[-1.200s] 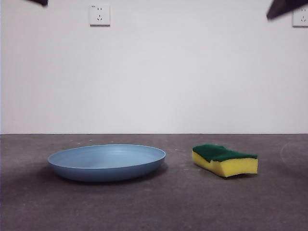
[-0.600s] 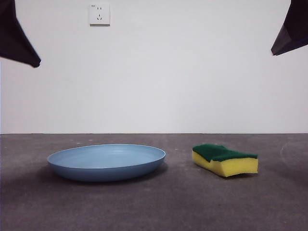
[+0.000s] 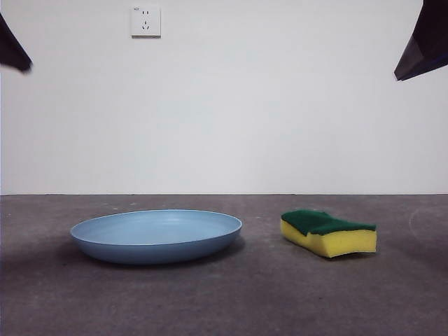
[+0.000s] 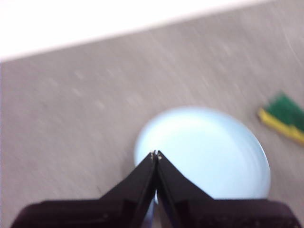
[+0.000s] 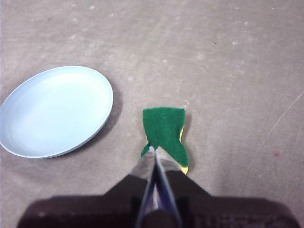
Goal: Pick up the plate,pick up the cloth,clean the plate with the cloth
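- My left end effector (image 4: 155, 155) hangs above the plate (image 4: 209, 152), jaws together, gripping nothing.
- My right end effector (image 5: 154, 150) hangs above the cloth (image 5: 164, 129), jaws together, also gripping nothing.
- Plate (image 3: 155, 236) and cloth (image 3: 328, 232) rest apart on the grey worktop (image 3: 224, 301).
- Wall socket (image 3: 145, 21) behind.

The front view is evenly and softly lit and sharp; faint shadows are cast beside the plate (image 3: 155, 236) and the sponge (image 3: 328, 233). The left wrist view is smeared by motion blur, and the wall (image 4: 95, 19) is washed out to white. The right wrist view is clear, with a soft shadow seen beside the plate.
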`<act>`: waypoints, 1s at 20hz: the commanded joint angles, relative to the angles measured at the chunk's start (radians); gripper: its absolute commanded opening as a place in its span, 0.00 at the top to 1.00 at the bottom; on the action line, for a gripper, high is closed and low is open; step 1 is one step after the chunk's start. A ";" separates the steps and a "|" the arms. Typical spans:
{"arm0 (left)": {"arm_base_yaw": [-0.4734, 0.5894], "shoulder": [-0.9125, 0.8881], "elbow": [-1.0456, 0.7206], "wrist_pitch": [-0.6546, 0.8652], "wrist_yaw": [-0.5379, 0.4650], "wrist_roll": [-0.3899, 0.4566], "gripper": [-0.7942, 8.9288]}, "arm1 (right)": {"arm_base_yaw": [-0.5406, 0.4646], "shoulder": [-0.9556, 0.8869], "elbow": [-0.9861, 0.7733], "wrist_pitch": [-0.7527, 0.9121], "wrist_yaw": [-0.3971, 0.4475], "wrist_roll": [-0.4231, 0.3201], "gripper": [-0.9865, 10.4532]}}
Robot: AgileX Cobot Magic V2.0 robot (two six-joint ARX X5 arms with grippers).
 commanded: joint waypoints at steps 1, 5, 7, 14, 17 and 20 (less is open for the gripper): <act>0.133 -0.069 -0.046 0.095 0.084 0.021 0.92 | 0.001 -0.002 -0.003 0.006 0.003 0.013 0.93; 0.338 -0.244 -0.187 0.163 0.266 0.023 0.92 | 0.001 -0.002 -0.003 0.006 0.003 0.013 0.93; 0.395 -0.328 -0.264 0.166 0.284 0.023 0.92 | 0.001 -0.002 -0.003 0.006 0.003 0.013 0.93; 0.474 -0.520 -0.488 0.165 0.285 0.017 0.92 | 0.001 -0.002 -0.003 0.006 0.003 0.013 0.93; 0.486 -0.563 -0.508 0.099 0.283 0.014 0.92 | 0.001 -0.002 -0.003 0.006 0.003 0.013 0.93; 0.486 -0.570 -0.508 0.068 0.283 0.015 0.92 | 0.001 -0.002 -0.003 0.005 0.003 0.013 0.93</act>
